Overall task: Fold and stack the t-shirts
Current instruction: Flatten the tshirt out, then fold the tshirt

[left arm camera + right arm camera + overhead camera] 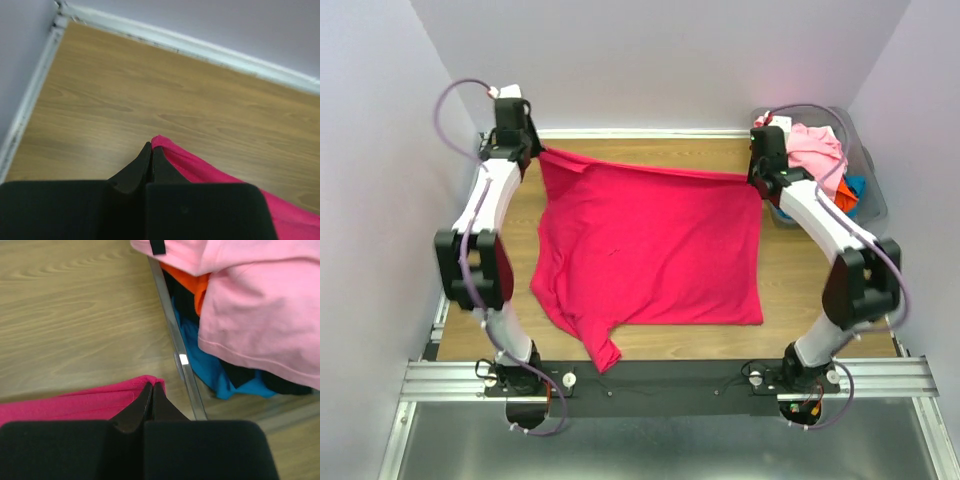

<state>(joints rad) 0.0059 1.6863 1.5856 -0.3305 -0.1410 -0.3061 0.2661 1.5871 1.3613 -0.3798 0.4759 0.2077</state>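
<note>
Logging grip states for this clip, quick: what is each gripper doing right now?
Left gripper: shut on one far corner of the crimson t-shirt.
Right gripper: shut on the other far corner of the same shirt.

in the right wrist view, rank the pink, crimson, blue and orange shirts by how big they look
1. pink shirt
2. crimson shirt and blue shirt, too alike to rank
3. orange shirt
Visible cloth only.

Robot lab enclosure, plain white walls (670, 60), wooden tabletop (800, 285), aluminium mounting rail (660, 377)

Spread t-shirt (650, 250) is held up over the table (800, 290); bin (873, 185) at its right.
</note>
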